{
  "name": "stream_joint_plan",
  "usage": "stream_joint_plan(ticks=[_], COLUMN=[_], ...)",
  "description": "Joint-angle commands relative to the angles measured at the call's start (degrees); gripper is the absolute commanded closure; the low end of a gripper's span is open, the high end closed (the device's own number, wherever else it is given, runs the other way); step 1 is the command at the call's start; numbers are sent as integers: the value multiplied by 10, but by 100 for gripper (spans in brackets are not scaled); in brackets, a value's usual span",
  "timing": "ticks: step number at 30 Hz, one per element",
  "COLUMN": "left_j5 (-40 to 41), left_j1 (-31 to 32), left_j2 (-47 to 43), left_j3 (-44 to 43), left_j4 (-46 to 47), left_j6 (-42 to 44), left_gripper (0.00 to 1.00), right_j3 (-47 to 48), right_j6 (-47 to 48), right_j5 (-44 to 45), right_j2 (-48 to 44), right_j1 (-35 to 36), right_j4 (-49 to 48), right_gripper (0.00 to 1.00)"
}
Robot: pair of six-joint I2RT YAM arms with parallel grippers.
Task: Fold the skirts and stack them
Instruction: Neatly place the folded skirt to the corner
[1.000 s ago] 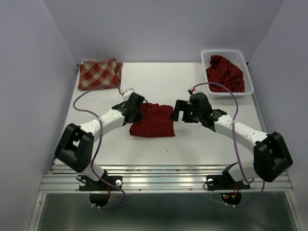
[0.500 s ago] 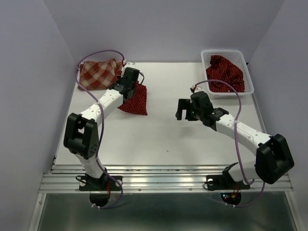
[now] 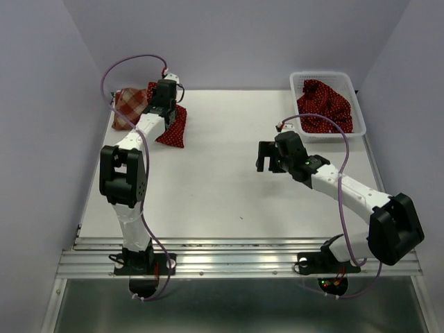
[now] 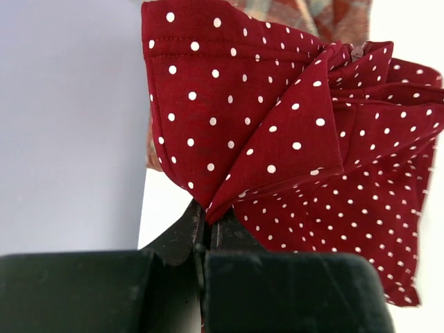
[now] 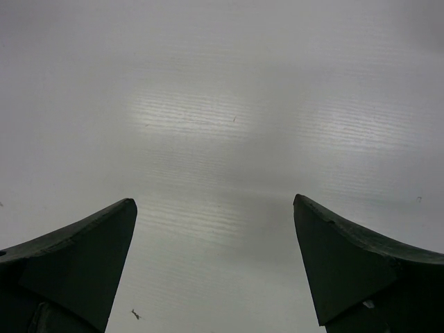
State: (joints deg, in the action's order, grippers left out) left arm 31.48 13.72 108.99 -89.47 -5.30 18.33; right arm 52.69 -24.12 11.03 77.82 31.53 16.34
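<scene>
My left gripper [image 3: 165, 104] is shut on a folded dark red skirt with white dots [image 3: 173, 128], which hangs from it at the far left, right beside the folded red-and-cream checked skirt [image 3: 129, 105]. In the left wrist view the dotted skirt [image 4: 312, 139] is pinched between the jaws, with the checked skirt [image 4: 291, 8] behind it. My right gripper [image 3: 266, 157] is open and empty above the bare table [image 5: 222, 104]. A second dotted dark red skirt [image 3: 323, 104] lies bunched in the white basket [image 3: 300, 78].
The white mesh basket stands at the far right corner. Purple-grey walls close in the table on the left, back and right. The left arm's cable [image 3: 132, 64] loops high over the far left corner.
My left gripper has carried the folded dotted skirt from the table's middle to the far left, next to the checked skirt. My right gripper has stayed about where it was.
</scene>
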Motion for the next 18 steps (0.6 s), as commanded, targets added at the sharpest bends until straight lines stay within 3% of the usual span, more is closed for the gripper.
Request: stream_joint_plan(ticks=[1,7,18], left_j5=[2,9,-7], left_j1=[-20,-29,-31], left_j2=[7,37,25], left_j3=[-40,-111,-158], left_j4=[98,92,100], left_j6=[71,81,88], left_gripper=[100,100,100], right_j3=[25,34,49], right_j6=[9,11,34], right_j5=[22,26,17], right_j2=[1,9,27], right_j1=[-2,-2,-2], right_j4=[-4,-4,-4], right_gripper=[0,0,0])
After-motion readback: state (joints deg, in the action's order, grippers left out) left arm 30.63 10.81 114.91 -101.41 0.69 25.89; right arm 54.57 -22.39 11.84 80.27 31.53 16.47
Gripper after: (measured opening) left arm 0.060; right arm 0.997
